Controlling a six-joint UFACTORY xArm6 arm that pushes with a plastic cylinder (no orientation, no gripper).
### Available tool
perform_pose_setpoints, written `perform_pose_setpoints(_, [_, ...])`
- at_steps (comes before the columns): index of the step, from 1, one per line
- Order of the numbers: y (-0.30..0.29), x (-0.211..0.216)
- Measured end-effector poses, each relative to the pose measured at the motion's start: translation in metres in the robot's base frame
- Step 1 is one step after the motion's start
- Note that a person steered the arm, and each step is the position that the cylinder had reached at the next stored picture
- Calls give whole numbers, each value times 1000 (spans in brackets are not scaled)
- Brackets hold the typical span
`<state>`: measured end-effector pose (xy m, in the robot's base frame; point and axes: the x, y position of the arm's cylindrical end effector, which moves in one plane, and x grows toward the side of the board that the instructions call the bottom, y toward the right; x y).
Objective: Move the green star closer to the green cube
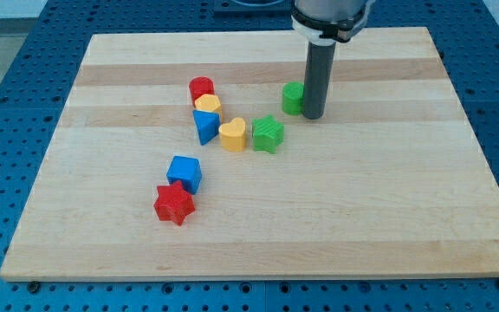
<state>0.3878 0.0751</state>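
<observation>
The green star [268, 134] lies near the board's middle, close to the yellow heart [232, 134] on its left. The green cube [294, 98] sits a little above and to the right of the star, with a small gap between them. My tip [313, 116] rests on the board right beside the cube's right side, partly hiding it. The tip is above and to the right of the star.
A red cylinder [201, 88], a yellow block [207, 105] and a blue triangle [204, 126] form a column left of the heart. A blue cube [184, 173] and a red star [174, 204] lie lower left. The wooden board [388, 217] has blue table around it.
</observation>
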Motion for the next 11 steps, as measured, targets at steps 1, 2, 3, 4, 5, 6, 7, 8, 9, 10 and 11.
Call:
perform_pose_setpoints(1, [0, 14])
perform_pose_setpoints(2, [0, 39])
perform_pose_setpoints(3, [-1, 56])
perform_pose_setpoints(4, [-10, 76])
perform_pose_setpoints(5, [-25, 96])
perform_pose_setpoints(6, [-40, 101])
perform_pose_setpoints(7, [-56, 101])
perform_pose_setpoints(8, [-72, 101])
perform_pose_setpoints(9, [-75, 96])
perform_pose_setpoints(10, [-75, 90])
perform_pose_setpoints(11, [-75, 82])
